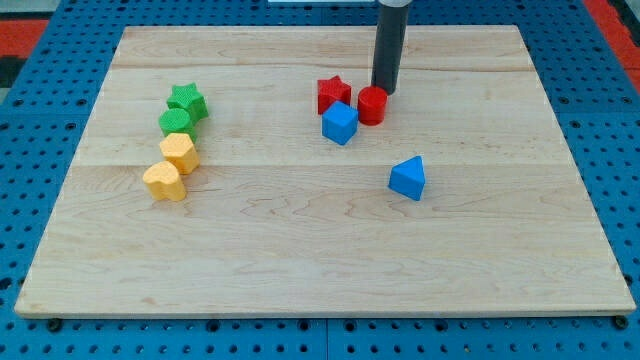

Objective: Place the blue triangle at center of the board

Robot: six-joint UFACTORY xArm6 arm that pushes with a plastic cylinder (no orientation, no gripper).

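Observation:
The blue triangle [408, 178] lies on the wooden board [320, 250], right of the board's middle. My tip [385, 90] stands near the view's top, just above and right of the red cylinder [372, 104], well above the blue triangle. A blue cube [339, 123] sits just left of and below the red cylinder. A red star [333, 94] sits above the blue cube.
At the view's left, a column runs downward: a green star [187, 100], a green block [176, 122], a yellow hexagon-like block [179, 152] and a yellow heart-like block [164, 182]. A blue pegboard [40, 200] surrounds the board.

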